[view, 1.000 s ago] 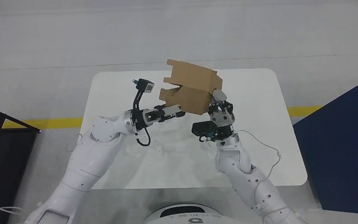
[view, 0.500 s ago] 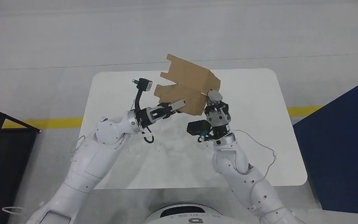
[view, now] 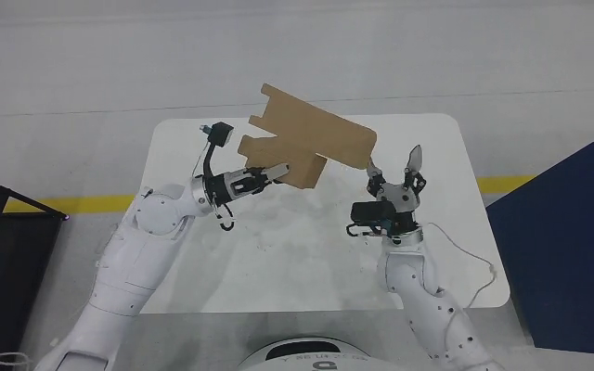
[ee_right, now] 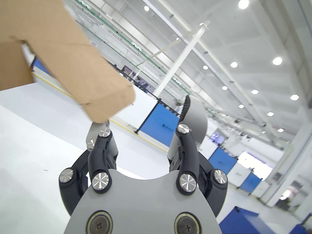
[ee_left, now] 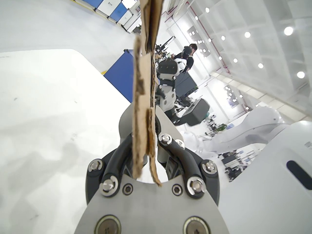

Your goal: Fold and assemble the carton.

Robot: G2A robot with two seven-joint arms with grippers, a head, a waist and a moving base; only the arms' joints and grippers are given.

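A flattened brown carton (view: 302,139) hangs in the air above the far half of the white table (view: 445,269). My left gripper (view: 269,173) is shut on its lower flap; in the left wrist view the cardboard edge (ee_left: 143,103) runs straight up between the jaws of my left gripper (ee_left: 145,132). My right gripper (view: 393,165) stands open just right of the carton's right corner, fingers pointing up, nothing between them. In the right wrist view the carton's corner (ee_right: 97,96) sits just above one fingertip (ee_right: 96,129) of my right gripper (ee_right: 143,115).
A blue cabinet (view: 548,250) stands off the table's right edge. A yellow floor line (view: 65,203) runs past the left side. The near half of the table is bare.
My right gripper let go of the carton, opened and moved away to the right. My left arm carried the carton up and to the left, and it now looks flatter and more spread out.
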